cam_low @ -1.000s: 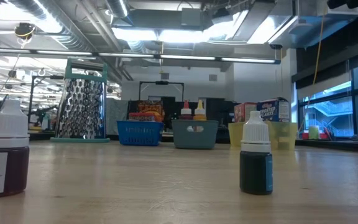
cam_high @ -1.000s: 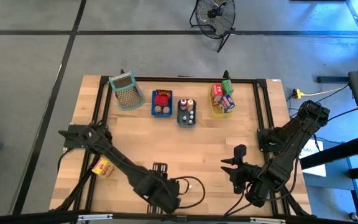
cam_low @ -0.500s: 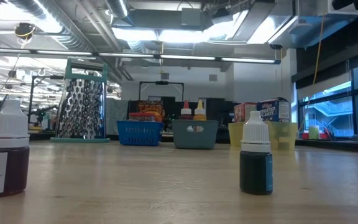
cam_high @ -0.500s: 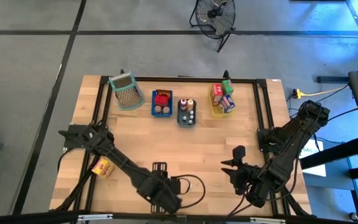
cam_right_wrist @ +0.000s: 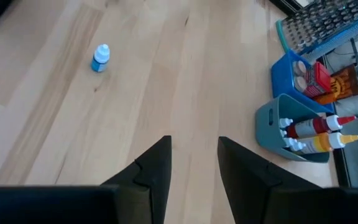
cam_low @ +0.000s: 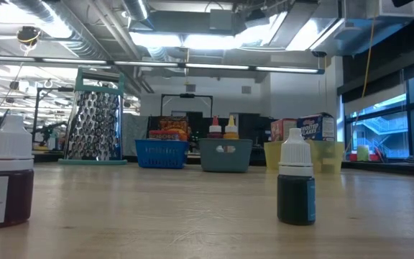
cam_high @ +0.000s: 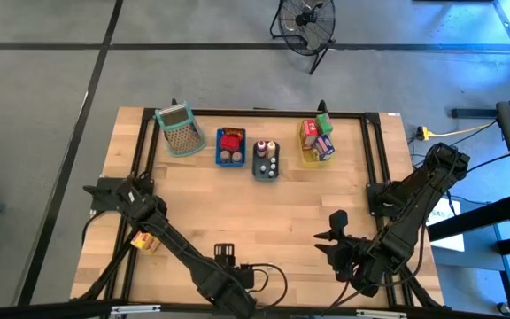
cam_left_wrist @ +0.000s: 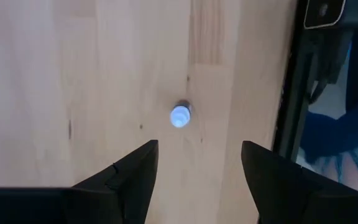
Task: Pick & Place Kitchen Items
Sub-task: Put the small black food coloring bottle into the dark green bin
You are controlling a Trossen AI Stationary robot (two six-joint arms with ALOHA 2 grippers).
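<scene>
The left gripper (cam_left_wrist: 196, 163) hangs over the near edge of the tabletop (cam_high: 299, 199) with its fingers apart and empty, a small white-capped bottle (cam_left_wrist: 179, 116) standing on the wood beyond them. The right gripper (cam_right_wrist: 193, 158) waits near the near right corner, fingers parted, holding nothing.

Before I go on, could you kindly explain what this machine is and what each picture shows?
Two dark robot arms work at a light wooden table. One picture looks down from overhead, one looks level across the tabletop, and two come from cameras on the wrists. The left claw is open above a small white-capped bottle. The right claw is open too and holds nothing. At the far edge stand a metal grater, a blue tray, a grey tray and a yellow tray of small groceries.
</scene>
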